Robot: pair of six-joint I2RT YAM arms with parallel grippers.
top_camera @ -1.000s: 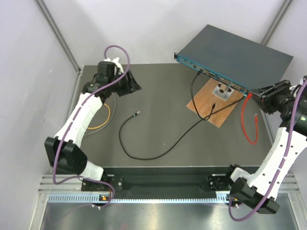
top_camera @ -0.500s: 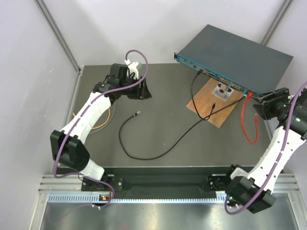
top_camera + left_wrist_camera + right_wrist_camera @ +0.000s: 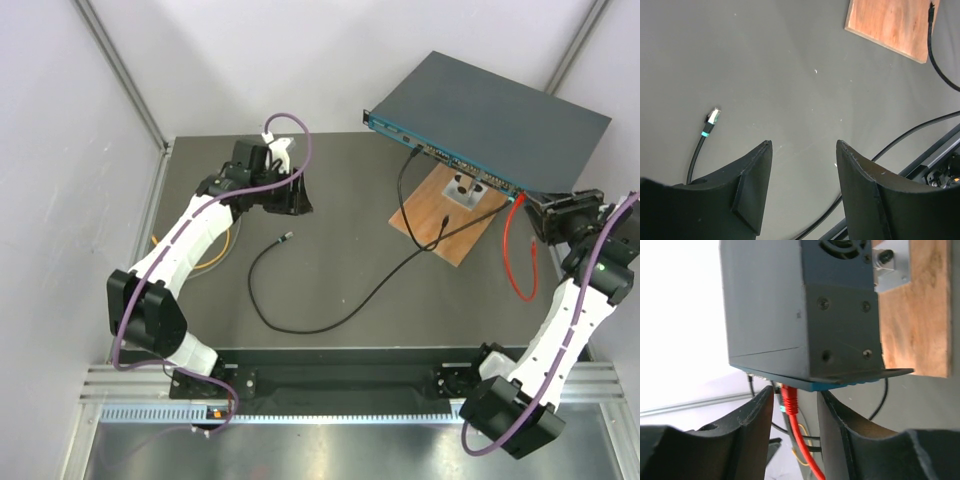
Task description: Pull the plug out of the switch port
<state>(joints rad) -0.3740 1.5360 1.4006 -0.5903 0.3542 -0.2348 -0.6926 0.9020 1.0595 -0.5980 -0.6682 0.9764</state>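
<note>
Overhead, the switch (image 3: 490, 112) sits at the far right of the table (image 3: 340, 290), its teal socket face turned toward my arms. A red plug (image 3: 521, 198) is seated at the right end of that face, and a black cable (image 3: 405, 180) enters nearer its left end. My right end effector (image 3: 548, 212) is drawn up just beside the switch's right end, at the red plug, which I judge to be the one I am meant to pull. My left end effector (image 3: 298, 195) hangs well left of the switch. I take it to be parked there, out of the way.

From the left wrist, my fingers are spread with nothing between them. A loose plug (image 3: 712, 119) lies on the table below. Only a corner of the wooden board (image 3: 890, 25) from under the switch shows, and the switch itself is out of frame.

From the right wrist comes what the overhead view cannot resolve. I look along the switch's end wall, and the red plug hangs from the teal face in the gap between my two fingers. They flank it, parted and apparently clear of it on both sides, so nothing is pinched yet. I judge the next move to be closing squarely on the plug body.
</note>
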